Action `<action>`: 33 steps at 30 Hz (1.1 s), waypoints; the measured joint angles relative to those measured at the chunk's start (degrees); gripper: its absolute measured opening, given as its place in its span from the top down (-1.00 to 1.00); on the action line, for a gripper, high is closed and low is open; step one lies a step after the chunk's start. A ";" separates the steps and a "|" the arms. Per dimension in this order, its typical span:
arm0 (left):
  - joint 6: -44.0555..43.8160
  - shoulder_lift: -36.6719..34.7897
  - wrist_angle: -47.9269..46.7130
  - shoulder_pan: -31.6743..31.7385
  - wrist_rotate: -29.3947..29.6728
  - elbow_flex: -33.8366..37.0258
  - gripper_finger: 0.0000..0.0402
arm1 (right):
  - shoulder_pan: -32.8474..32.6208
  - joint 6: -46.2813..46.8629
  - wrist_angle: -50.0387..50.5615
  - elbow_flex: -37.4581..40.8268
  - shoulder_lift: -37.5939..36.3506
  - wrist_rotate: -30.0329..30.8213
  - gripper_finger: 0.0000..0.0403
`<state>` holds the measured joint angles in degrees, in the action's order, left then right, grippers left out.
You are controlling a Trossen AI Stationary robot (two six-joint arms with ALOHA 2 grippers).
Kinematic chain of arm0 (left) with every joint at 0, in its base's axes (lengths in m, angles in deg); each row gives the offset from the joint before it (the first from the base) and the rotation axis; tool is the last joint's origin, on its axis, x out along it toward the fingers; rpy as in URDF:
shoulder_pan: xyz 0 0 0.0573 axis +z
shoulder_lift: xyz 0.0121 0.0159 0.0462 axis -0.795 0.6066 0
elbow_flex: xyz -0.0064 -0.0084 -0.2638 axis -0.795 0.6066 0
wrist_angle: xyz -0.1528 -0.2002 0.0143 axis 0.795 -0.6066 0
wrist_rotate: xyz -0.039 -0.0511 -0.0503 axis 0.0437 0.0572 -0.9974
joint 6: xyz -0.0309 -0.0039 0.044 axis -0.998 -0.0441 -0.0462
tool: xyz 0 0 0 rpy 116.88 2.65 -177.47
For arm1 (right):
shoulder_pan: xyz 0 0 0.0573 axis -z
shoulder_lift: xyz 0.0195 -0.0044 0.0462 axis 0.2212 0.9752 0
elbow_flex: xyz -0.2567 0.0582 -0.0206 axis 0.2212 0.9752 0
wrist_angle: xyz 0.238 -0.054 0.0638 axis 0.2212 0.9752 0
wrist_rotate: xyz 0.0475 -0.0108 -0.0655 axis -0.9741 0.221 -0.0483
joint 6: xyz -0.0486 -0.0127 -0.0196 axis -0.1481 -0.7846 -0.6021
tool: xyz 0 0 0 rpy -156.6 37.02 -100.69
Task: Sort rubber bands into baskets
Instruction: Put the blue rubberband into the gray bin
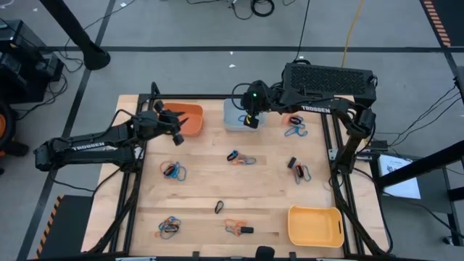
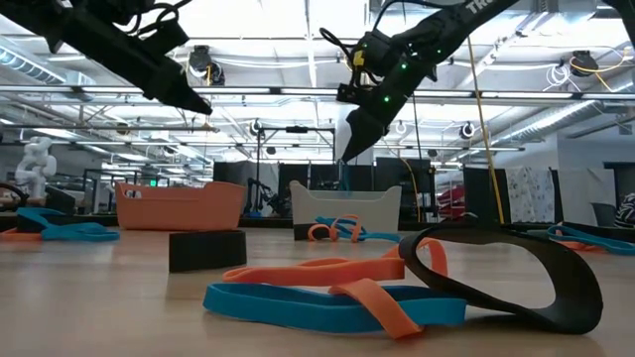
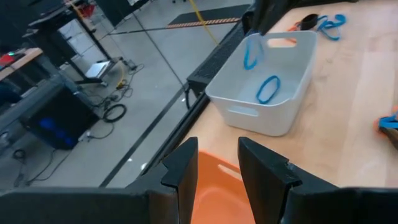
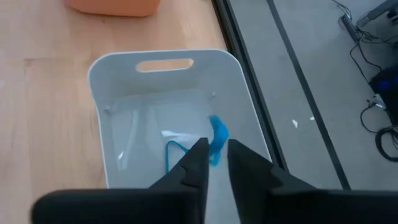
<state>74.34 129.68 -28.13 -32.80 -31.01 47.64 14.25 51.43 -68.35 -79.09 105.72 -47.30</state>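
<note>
Two dark, nearly black arms of jointed tubular links, each with white TROSSEN lettering along a link: the left arm (image 1: 94, 147) at the frame's left, the right arm (image 1: 319, 101) at upper right. The right arm has a perforated black box behind it, a green light glows at its wrist, and thin black cables loop beside it

Pale wooden table (image 1: 217, 190); black cables (image 1: 255, 7) on grey floor (image 1: 188, 25).
</note>
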 joint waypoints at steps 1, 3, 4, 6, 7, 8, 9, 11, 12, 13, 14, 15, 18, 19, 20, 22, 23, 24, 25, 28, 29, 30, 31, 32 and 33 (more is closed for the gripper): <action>0.03 0.00 -0.01 0.00 0.90 0.00 0.39 | -0.01 0.14 0.02 0.00 0.00 0.00 0.66; 0.00 0.00 -0.32 0.00 2.77 -0.17 0.39 | -0.01 0.79 0.01 0.00 0.00 0.00 0.57; -0.25 -0.01 -1.50 0.00 3.53 -0.74 0.39 | -0.01 1.24 0.01 0.00 0.00 0.00 0.52; -1.58 -0.11 -5.15 0.00 4.36 -2.69 0.39 | -0.01 1.53 0.03 0.00 0.00 0.00 0.44; -2.66 -0.11 -6.87 -0.02 4.79 -3.72 0.39 | -0.01 1.53 -0.05 0.00 0.00 0.00 0.40; -4.27 -0.11 -8.65 -0.01 5.31 -4.82 0.39 | -0.03 1.69 -0.31 0.00 0.00 0.00 0.36; -6.35 -0.11 -10.42 0.00 5.68 -5.96 0.39 | -0.21 1.81 -0.80 0.00 0.00 -0.02 0.33; -10.93 -0.14 -13.84 0.00 5.89 -8.04 0.39 | -0.81 3.20 -2.34 0.00 0.00 -0.44 0.28; -13.44 -0.15 -15.77 0.00 5.86 -8.78 0.39 | -1.23 4.32 -3.29 0.00 0.00 -1.82 0.26; -15.88 -0.15 -17.95 0.00 5.80 -9.38 0.39 | -1.78 5.54 -4.54 0.00 0.00 -3.69 0.25; -17.96 -0.12 -20.23 -0.02 5.68 -9.87 0.39 | -2.42 6.82 -5.97 0.00 0.00 -6.08 0.23; -19.77 -0.09 -22.44 0.00 5.62 -10.35 0.39 | -3.14 7.90 -7.41 -0.01 0.00 -8.66 0.23; -22.79 -0.11 -27.10 0.00 5.58 -10.97 0.39 | -5.92 9.25 -12.43 0.00 0.00 -15.83 0.22; -23.07 -0.10 -28.31 -0.01 5.55 -10.97 0.39 | -7.18 9.25 -14.53 -0.01 0.16 -17.21 0.22; -23.10 -0.09 -29.19 0.00 5.49 -10.97 0.39 | -8.67 9.25 -17.20 -0.06 0.68 -17.74 0.23; -23.12 -0.11 -29.98 -0.02 5.45 -10.97 0.39 | -11.80 8.64 -22.31 -0.09 1.98 -17.81 0.24; -23.12 -0.11 -30.19 0.00 5.43 -10.97 0.39 | -13.26 8.04 -25.32 -0.09 3.21 -17.84 0.25; -23.12 -0.09 -30.20 0.00 5.42 -10.97 0.39 | -14.80 7.29 -29.25 -0.09 4.68 -17.83 0.26; -23.12 -0.09 -30.18 0.00 5.41 -10.97 0.39 | -16.34 6.70 -32.60 -0.09 6.19 -17.82 0.26; -23.08 -0.10 -30.30 -0.01 5.39 -10.97 0.39 | -20.44 5.09 -42.41 -0.08 10.81 -17.80 0.28; -23.08 -0.09 -30.44 0.00 5.37 -10.97 0.39 | -21.64 4.34 -45.95 -0.09 12.38 -17.79 0.28; -23.07 -0.10 -30.59 0.00 5.36 -10.97 0.39 | -22.74 3.70 -48.71 -0.09 13.68 -17.80 0.28; -22.97 -0.11 -30.71 0.00 5.36 -10.97 0.39 | -23.70 3.13 -51.62 -0.09 15.22 -17.84 0.28; -22.86 -0.09 -30.82 0.00 5.36 -10.97 0.39 | -24.54 2.89 -55.13 -0.09 16.77 -17.81 0.28; -22.60 -0.09 -30.91 0.00 5.36 -10.97 0.39 | -25.23 2.89 -57.89 -0.09 18.42 -17.81 0.28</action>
<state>51.74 129.59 -59.04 -32.80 -25.65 36.67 -10.98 54.32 -126.24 -79.18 124.14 -65.12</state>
